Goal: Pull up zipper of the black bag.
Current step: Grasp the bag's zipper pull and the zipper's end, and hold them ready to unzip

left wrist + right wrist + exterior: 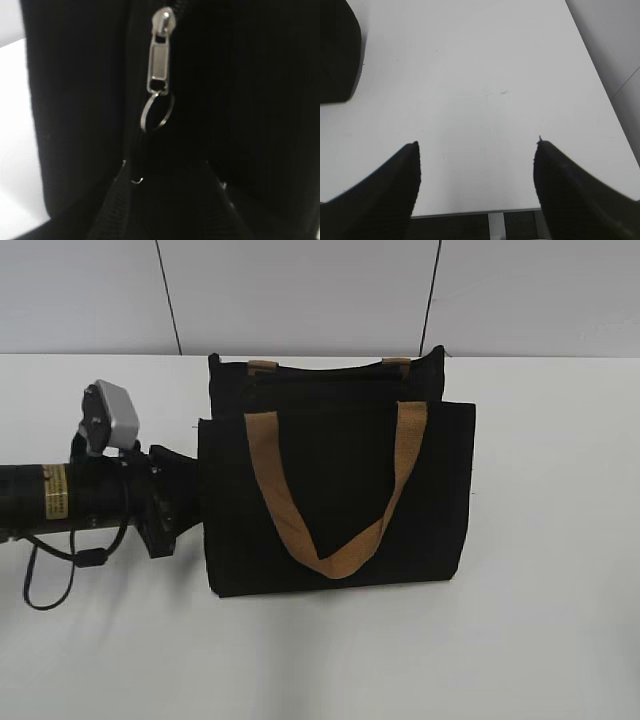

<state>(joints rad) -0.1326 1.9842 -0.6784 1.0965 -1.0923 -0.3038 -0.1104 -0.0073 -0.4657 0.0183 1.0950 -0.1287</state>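
Note:
The black bag (430,490) stands upright mid-table, with its tan strap (335,555) draped over the front. My left gripper (190,505) is at the bag's left edge. In the left wrist view its fingers (172,172) grip the dark bag fabric (75,100), just below the zipper's silvery pull tab (160,60) and its small metal ring (156,111). The fingertips hold the bag. My right gripper (477,150) is open and empty over bare table, out of the exterior view. A corner of the bag (337,55) shows at its upper left.
The white table (550,620) carries only the bag. Its edge (470,212) lies just below the right gripper's fingers. A grey wall (300,290) runs along the back. The left arm's cable (45,580) hangs over the table at the left.

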